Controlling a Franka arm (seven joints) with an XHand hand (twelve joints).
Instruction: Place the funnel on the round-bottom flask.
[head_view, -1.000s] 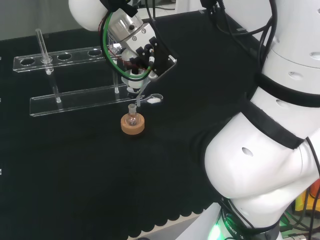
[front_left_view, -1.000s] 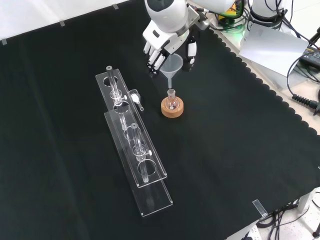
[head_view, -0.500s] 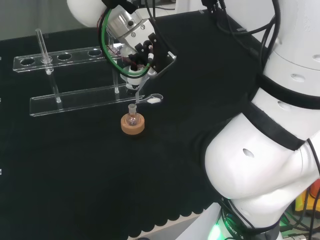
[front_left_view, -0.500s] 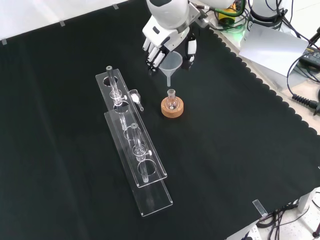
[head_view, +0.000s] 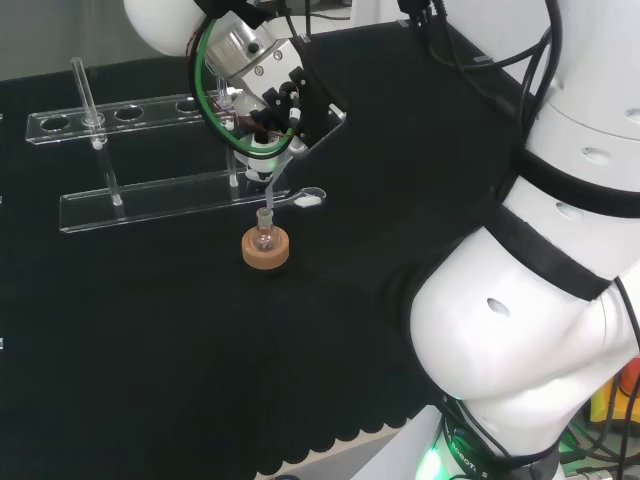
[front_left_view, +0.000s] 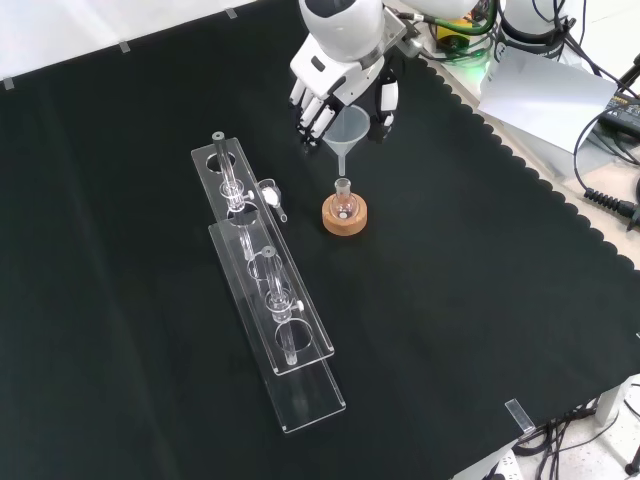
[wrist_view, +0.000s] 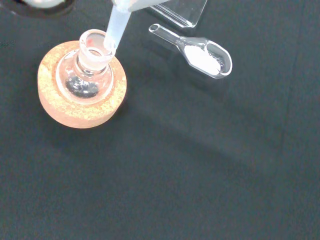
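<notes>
Funnel (front_left_view: 345, 128) is pinched at its cone by the hand (front_left_view: 340, 75), stem hanging down right at the mouth of the round-bottom flask (wrist_view: 87, 75), which sits upright in its cork ring (wrist_view: 82, 107) so the stem can drop in.

since the earlier pictures the hand (front_left_view: 340, 85) is a little farther right in the front view and sits higher and farther left in the head view. the funnel (front_left_view: 346, 132) it carries has gone with it: in the front view its stem tip, as earlier, hangs just above the round-bottom flask's neck, right at the mouth in the wrist view.
</notes>
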